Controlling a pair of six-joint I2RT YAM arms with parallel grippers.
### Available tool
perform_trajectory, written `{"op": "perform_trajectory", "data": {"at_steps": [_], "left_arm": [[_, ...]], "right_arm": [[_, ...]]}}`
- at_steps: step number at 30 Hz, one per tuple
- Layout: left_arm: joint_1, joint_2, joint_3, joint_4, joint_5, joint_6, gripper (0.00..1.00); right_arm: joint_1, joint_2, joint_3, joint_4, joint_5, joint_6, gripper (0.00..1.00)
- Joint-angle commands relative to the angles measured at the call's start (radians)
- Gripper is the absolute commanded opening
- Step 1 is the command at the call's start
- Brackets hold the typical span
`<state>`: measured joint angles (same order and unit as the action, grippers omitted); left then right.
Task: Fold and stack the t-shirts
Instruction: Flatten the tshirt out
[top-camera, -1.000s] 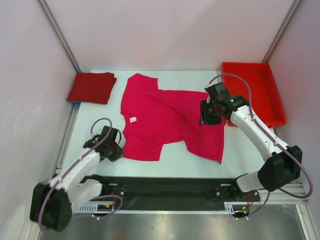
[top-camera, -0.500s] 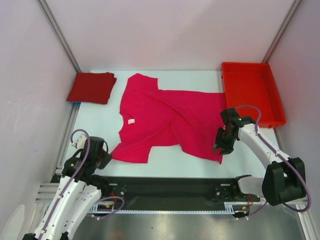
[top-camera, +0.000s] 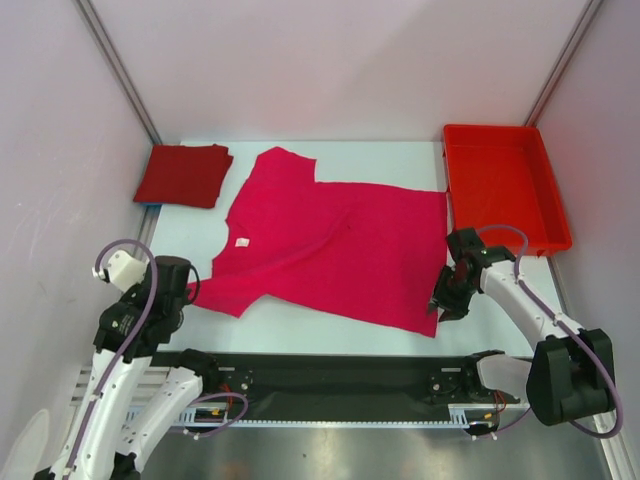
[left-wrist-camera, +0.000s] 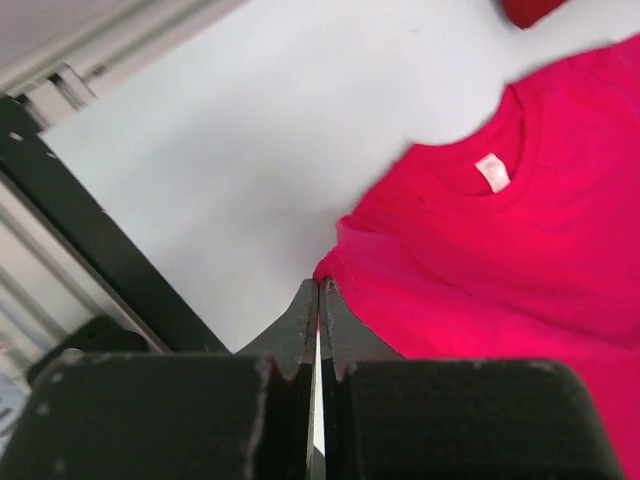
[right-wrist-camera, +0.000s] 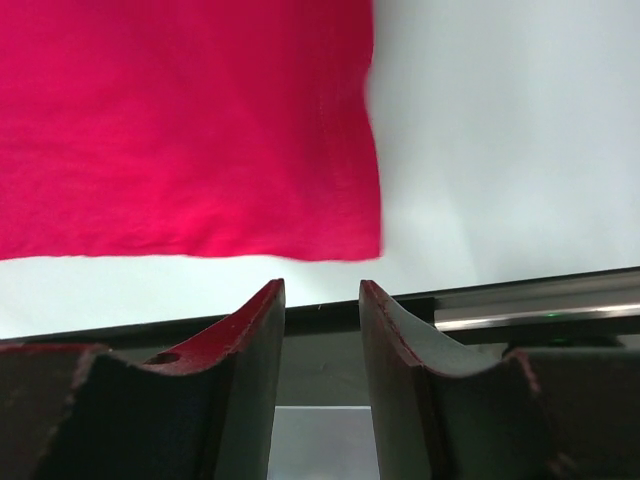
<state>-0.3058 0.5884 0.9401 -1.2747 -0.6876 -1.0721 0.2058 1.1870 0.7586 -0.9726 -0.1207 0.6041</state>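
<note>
Magenta t-shirt (top-camera: 330, 245): spread nearly flat just left of the red tray (top-camera: 505, 185), hem edge close by its left wall, collar and 2 sleeves pointing away from it. Not yet folded. Soft, thin and light by the look of it; likely drapes, wrinkles and slides readily over the table (top-camera: 300, 320), with no stiffness for pushing. Best taken by pinching edges: sleeve tips, shoulders or hem corners, 2 points at once to keep a fold line straight.

Crimson t-shirt (top-camera: 183, 175): already a folded square, well left of the tray, beyond the magenta one, about level with the tray's far half. Probably the base of the stack.

Left gripper (left-wrist-camera: 318, 290): far left of the tray and nearer the arm bases, fingers clenched tight on the tip of the near sleeve, cloth drawn out toward it.

Right gripper (right-wrist-camera: 322, 290): just off the tray's near-left corner, beside the shirt's near hem corner, fingers released and partly apart, nothing between them, the cloth corner lying just past the tips.
</note>
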Motion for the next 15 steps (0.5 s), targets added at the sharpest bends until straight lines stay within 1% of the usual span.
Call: {"op": "perform_trajectory", "data": {"at_steps": [1,2,5,8,9,11,12,14,15], "left_arm": [[-0.003,0.024,0.058,-0.044,-0.164,0.047,0.0],[-0.003,0.031,0.072,-0.041,-0.191,0.058,0.0],[-0.003,0.036,0.078,-0.014,-0.187,0.103,0.0],[-0.003,0.028,0.056,0.018,-0.141,0.112,0.0],[-0.003,0.021,0.046,0.032,-0.103,0.119,0.0],[-0.003,0.014,0.019,0.066,-0.07,0.13,0.0],[-0.003,0.011,0.013,0.072,-0.055,0.133,0.0],[-0.003,0.007,-0.003,0.086,-0.032,0.135,0.0],[-0.003,0.005,-0.007,0.09,-0.027,0.138,0.0]], "right_arm": [[-0.002,-0.032,-0.031,0.023,-0.014,0.034,0.42],[0.0,-0.03,-0.051,0.035,-0.025,0.036,0.42],[0.004,-0.024,-0.082,0.048,-0.04,0.046,0.42],[0.015,-0.035,-0.111,0.054,-0.048,0.072,0.41],[0.024,-0.039,-0.122,0.055,-0.048,0.086,0.42],[0.061,-0.046,-0.125,0.057,-0.036,0.126,0.41],[0.11,-0.043,-0.125,0.057,-0.028,0.143,0.41],[0.159,-0.04,-0.127,0.058,0.007,0.198,0.41],[0.203,-0.037,-0.133,0.064,0.015,0.216,0.41]]}}
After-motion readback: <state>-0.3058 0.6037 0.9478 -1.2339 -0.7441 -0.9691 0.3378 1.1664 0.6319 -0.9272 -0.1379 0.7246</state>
